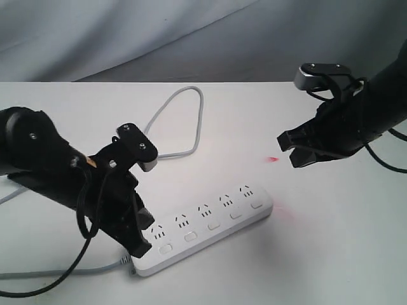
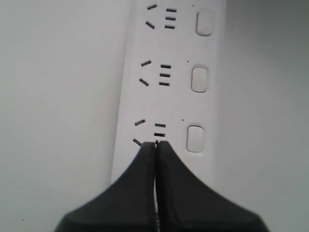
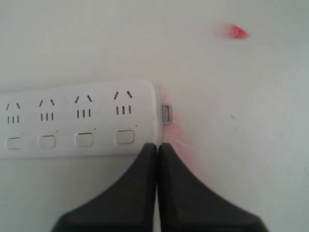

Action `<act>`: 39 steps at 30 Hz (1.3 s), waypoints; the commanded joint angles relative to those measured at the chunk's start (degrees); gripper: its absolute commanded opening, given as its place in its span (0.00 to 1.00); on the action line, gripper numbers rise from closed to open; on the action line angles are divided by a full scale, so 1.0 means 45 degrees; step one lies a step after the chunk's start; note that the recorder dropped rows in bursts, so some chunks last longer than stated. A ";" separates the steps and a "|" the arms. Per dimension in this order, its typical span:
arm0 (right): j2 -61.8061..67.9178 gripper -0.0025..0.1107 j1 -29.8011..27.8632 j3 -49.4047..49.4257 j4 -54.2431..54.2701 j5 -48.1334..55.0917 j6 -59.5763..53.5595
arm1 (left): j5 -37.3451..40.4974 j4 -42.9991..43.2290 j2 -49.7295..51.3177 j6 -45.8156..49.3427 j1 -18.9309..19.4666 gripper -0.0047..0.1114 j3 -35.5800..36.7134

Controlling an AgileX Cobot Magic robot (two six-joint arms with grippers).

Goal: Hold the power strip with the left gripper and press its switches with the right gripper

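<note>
left hand [image 1: 141, 245] closed, tips above power strip [image 1: 219, 215] near cable end | right hand [image 1: 290, 148] closed, raised beyond far end, off switches [image 1: 213, 225] | strip flat on desk [image 1: 331, 241]

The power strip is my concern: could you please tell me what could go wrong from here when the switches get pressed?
1. The left gripper is shut and is still moving above the power strip near its cable end, not clamping it, so the free end could swing or slide under a push.
2. The right gripper hangs above the table, shut. Its blunt tip may miss the small switches and land on the outlet slots beside them.
</note>
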 commanded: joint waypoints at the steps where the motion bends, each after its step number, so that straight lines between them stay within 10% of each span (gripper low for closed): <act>1: 0.0544 0.02 0.0038 -0.0123 0.0410 -0.0147 -0.0654 | 0.0060 0.0875 0.0985 -0.0457 -0.0066 0.04 -0.0687; 39: 0.1568 0.02 0.1917 -0.0123 0.0639 -0.0299 -0.1332 | 0.1178 0.5388 0.1576 -0.4323 -0.1765 0.04 -0.0661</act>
